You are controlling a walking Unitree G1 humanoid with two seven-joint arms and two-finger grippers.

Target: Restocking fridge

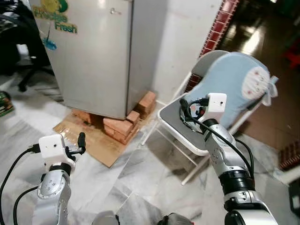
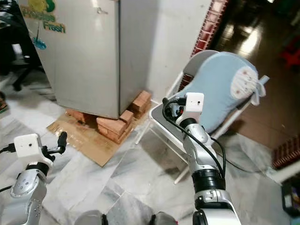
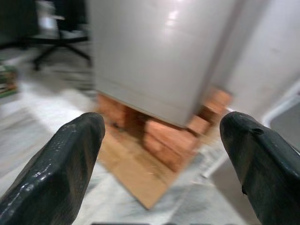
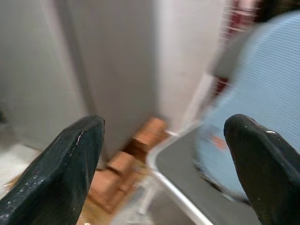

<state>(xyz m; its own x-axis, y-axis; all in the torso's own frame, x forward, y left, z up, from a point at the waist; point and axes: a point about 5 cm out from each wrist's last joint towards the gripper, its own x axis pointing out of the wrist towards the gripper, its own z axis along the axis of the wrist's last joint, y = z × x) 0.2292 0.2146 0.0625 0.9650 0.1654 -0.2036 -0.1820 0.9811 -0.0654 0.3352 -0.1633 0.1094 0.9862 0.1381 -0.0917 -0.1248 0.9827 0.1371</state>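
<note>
Silver fridge (image 1: 91, 51) shut, on bricks (image 1: 123, 126) over cardboard (image 1: 91, 138). Left gripper (image 3: 164, 164) fingers apart, facing bricks. Right gripper (image 4: 164, 173) fingers apart, over folding chair (image 1: 180, 126) with blue cushion (image 1: 234, 86).

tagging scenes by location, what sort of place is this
Probably a home utility or kitchen corner: a silver fridge raised on bricks over cardboard, a folding chair holding a blue cushion, marble floor tiles.
</note>
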